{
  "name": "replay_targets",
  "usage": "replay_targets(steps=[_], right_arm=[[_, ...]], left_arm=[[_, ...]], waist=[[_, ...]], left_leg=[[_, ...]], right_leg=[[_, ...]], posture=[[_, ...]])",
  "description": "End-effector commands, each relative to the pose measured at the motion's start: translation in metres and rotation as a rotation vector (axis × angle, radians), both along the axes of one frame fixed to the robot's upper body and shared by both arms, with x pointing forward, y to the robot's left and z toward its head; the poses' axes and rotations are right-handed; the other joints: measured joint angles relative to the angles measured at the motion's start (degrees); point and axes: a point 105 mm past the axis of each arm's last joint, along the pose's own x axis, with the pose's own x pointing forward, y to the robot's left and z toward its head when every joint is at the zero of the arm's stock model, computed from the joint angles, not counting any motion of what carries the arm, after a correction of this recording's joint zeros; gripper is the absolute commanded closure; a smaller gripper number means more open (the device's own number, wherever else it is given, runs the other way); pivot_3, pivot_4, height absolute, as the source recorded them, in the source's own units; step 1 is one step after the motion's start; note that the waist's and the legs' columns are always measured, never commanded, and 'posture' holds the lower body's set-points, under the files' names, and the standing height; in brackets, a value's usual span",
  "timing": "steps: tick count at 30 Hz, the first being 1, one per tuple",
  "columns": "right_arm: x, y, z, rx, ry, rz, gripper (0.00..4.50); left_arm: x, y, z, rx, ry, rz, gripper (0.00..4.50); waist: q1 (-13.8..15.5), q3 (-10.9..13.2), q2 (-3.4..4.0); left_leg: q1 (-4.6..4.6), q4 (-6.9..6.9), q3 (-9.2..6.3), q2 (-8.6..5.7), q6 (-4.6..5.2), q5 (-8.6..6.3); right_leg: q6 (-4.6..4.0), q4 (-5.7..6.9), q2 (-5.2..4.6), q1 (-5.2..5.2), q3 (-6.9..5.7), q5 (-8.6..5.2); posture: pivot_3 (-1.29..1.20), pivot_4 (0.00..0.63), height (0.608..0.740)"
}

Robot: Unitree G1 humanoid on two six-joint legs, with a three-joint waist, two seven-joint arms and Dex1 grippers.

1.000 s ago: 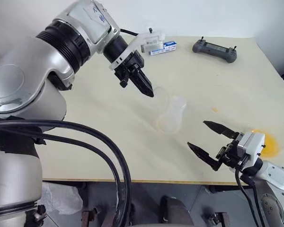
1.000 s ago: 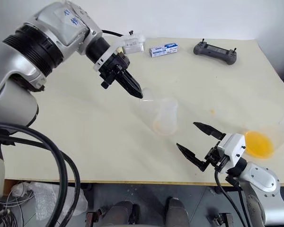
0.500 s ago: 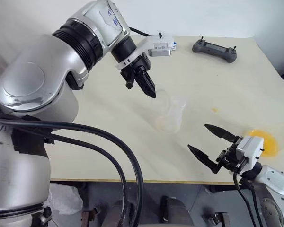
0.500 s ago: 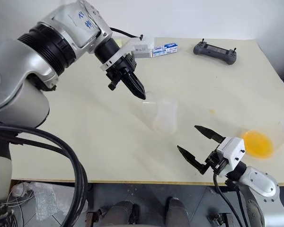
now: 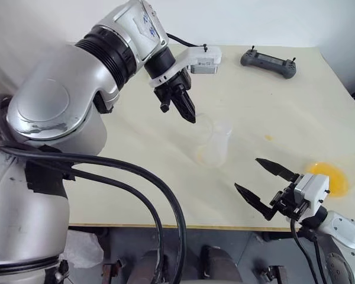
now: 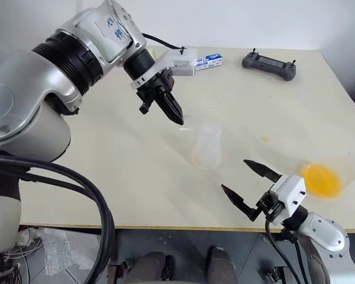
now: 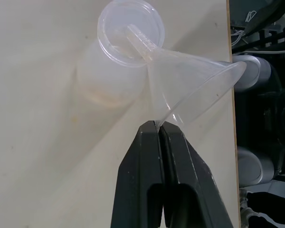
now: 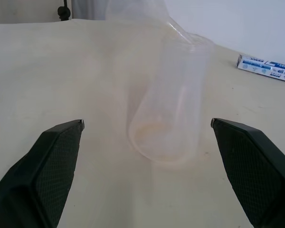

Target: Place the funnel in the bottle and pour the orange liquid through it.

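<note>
My left jaws (image 7: 157, 124) are pinched tight on the rim of the clear funnel (image 7: 192, 85), tilted, its stem over the see-through bottle's (image 7: 118, 52) mouth mid-table (image 5: 136, 171). My right jaws (image 5: 261, 181) gape empty; orange liquid (image 6: 321, 180) sits at three o'clock.

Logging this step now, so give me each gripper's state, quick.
Left gripper: closed on the rim of the funnel, its stem at the mouth of the bottle.
Right gripper: open, holding nothing.
</note>
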Motion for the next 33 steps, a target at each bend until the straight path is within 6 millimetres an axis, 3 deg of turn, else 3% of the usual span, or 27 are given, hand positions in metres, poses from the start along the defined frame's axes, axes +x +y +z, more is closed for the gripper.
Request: replay_targets(steps=[1, 22, 33], right_arm=[[-0.006, 0.007, 0.011, 0.003, -0.058, 0.018, 0.00], [-0.008, 0.009, 0.009, 0.008, -0.052, 0.007, 0.00], [-0.010, 0.008, 0.008, 0.011, -0.048, -0.005, 0.00]], left_arm=[[-0.015, -0.005, 0.021, 0.012, 0.019, -0.078, 4.49], [-0.018, -0.019, 0.020, -0.026, 0.049, -0.068, 4.49], [-0.011, -0.010, 0.015, 0.023, 0.023, -0.043, 4.49]], waist=[[-0.03, 0.00, 0.00], [0.03, 0.00, -0.01], [0.02, 0.00, -0.01]], left_leg=[[0.00, 0.00, 0.01, 0.00, 0.00, 0.00], [-0.01, 0.00, 0.05, 0.00, 0.04, -0.01], [0.00, 0.00, 0.08, 0.00, 0.05, -0.01]], right_leg=[[0.00, 0.00, 0.00, 0.00, 0.00, 0.00], [0.00, -0.01, 0.00, -0.02, 0.04, 0.00], [0.00, -0.01, 0.00, -0.02, 0.06, 0.00]], posture=[[0.00, 0.150, 0.740], [0.00, 0.150, 0.740], [0.00, 0.150, 0.740]])
